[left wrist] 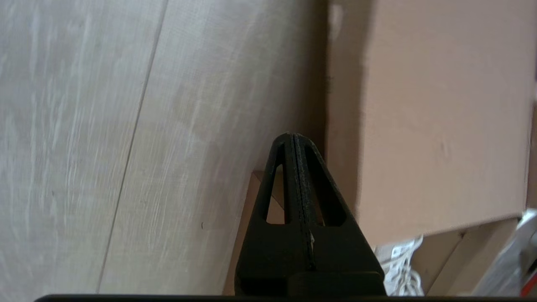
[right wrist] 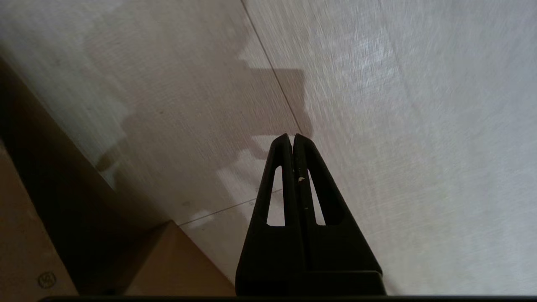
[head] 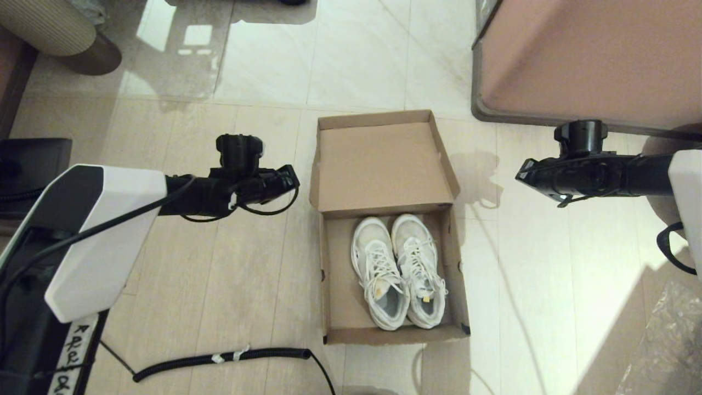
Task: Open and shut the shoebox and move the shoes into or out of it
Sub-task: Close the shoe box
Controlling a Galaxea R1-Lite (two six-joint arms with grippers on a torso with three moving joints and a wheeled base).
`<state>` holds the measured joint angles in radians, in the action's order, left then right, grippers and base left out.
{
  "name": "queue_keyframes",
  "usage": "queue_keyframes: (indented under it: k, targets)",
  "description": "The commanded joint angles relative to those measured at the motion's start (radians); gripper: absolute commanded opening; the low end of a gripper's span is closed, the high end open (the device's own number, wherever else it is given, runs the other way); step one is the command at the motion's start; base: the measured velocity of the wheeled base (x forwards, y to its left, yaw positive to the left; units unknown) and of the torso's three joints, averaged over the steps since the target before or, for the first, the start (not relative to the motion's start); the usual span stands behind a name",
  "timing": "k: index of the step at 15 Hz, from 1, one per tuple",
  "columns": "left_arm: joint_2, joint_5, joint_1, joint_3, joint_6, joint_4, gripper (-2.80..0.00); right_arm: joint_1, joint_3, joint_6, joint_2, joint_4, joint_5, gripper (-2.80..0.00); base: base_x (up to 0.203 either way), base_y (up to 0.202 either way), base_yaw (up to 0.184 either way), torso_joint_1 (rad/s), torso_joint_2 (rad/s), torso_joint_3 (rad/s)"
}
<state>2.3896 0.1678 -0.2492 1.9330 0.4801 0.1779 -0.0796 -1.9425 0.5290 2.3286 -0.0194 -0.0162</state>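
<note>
Floor tiles (head: 247, 274) carry everything seen from the head camera: one shoebox (head: 334, 274), standing open with its lid (head: 378, 164) swung back and away from the robot, and two shoes (head: 397, 271) lying side by side inside it, toes toward the lid, nearer the box's right wall than its left. One large pinkish cabinet (head: 587, 60) fills the far right corner of the floor, and one black coiled cable (head: 219, 359) lies near the robot's base. Two arms are in view. The left gripper (head: 290, 181) hovers level just off the box's left wall, touching nothing. The right gripper (head: 524, 175) hangs well off the box's right side, also empty.

Left wrist camera: one left gripper (left wrist: 293, 140), its fingers pressed together with nothing between them, pointing at the outer cardboard of the shoebox (left wrist: 440, 126); a bit of white shoe lace shows at the box's edge.

Right wrist camera: one right gripper (right wrist: 292, 140), fingers together and empty, over bare floor tiles (right wrist: 398, 147), with a corner of the shoebox (right wrist: 168, 264) beside it.
</note>
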Motion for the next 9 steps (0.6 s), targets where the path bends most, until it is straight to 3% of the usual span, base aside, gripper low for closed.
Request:
queue_keyframes:
  k: [1, 5, 9]
  targets:
    - [0.008, -0.032, -0.022, 0.0, 0.033, 0.011, -2.8, -0.012, -0.017, 0.056, 0.026, -0.013, 0.042, -2.8, 0.0, 0.0, 0.0, 0.0, 0.0, 0.0]
    - [0.052, -0.048, -0.054, 0.0, 0.105, 0.141, -2.8, 0.0, -0.018, 0.136, -0.009, -0.056, 0.152, -2.8, 0.0, 0.0, 0.0, 0.0, 0.0, 0.0]
    - [0.083, -0.048, -0.061, 0.0, 0.151, 0.217, -2.8, 0.024, -0.018, 0.242, 0.048, 0.121, 0.172, -2.8, 0.0, 0.0, 0.0, 0.0, 0.0, 0.0]
